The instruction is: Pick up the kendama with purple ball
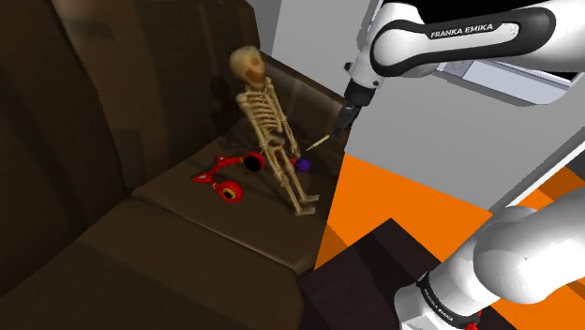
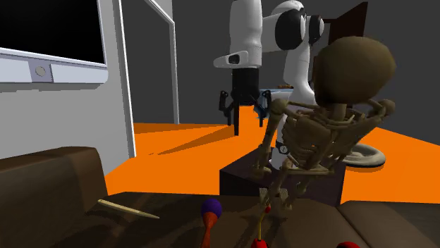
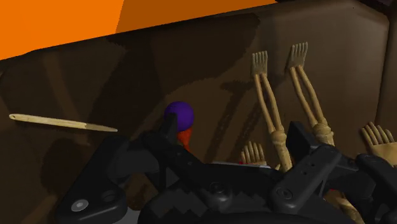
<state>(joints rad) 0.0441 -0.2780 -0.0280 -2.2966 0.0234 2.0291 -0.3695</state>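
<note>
Kendama with purple ball [image 3: 179,118] is lying beside the tan skeleton [image 1: 267,117] on a brown sofa [image 1: 112,141], so the open black gripper [image 1: 343,124] is risking snagging bones.

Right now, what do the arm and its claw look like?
A white arm of rounded links with dark joints; white "FRANKA EMIKA" lettering runs along one link. The all-black claw is narrow below a wider body.

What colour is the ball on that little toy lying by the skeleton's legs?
The ball is purple, and the wrist view shows it best.
</note>
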